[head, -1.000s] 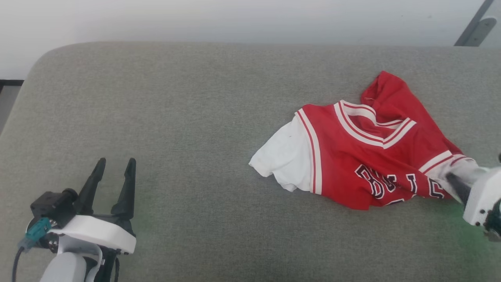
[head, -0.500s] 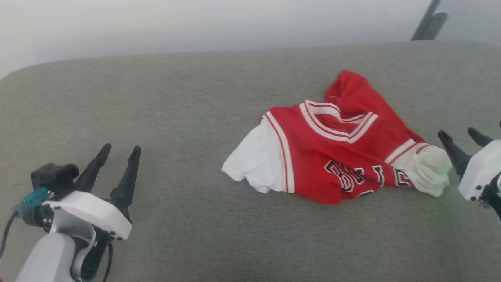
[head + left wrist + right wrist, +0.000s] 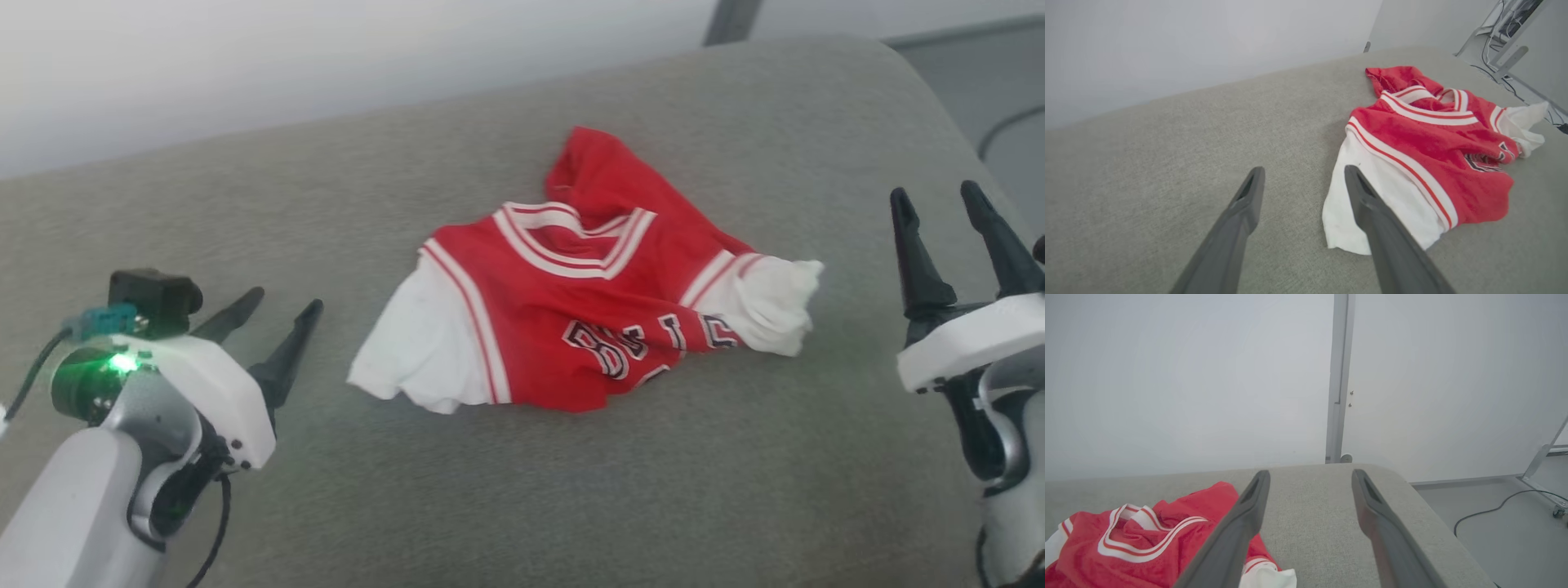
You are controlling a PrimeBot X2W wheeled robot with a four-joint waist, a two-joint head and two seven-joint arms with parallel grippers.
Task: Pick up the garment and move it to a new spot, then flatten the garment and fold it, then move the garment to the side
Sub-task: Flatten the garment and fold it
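The right gripper [image 3: 935, 194] has let go of the crumpled red jersey-style shirt with white short sleeves [image 3: 571, 322], which lies free on the grey fabric cushion [image 3: 490, 490] between it and the left gripper [image 3: 286, 300], both spread wide and empty, so flattening looks next.

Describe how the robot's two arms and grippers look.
The left gripper and right gripper each have two long, dark, tapered fingers on a white bracket. The left arm's pale grey forearm carries a green light, a teal connector, a black camera and a black cable.
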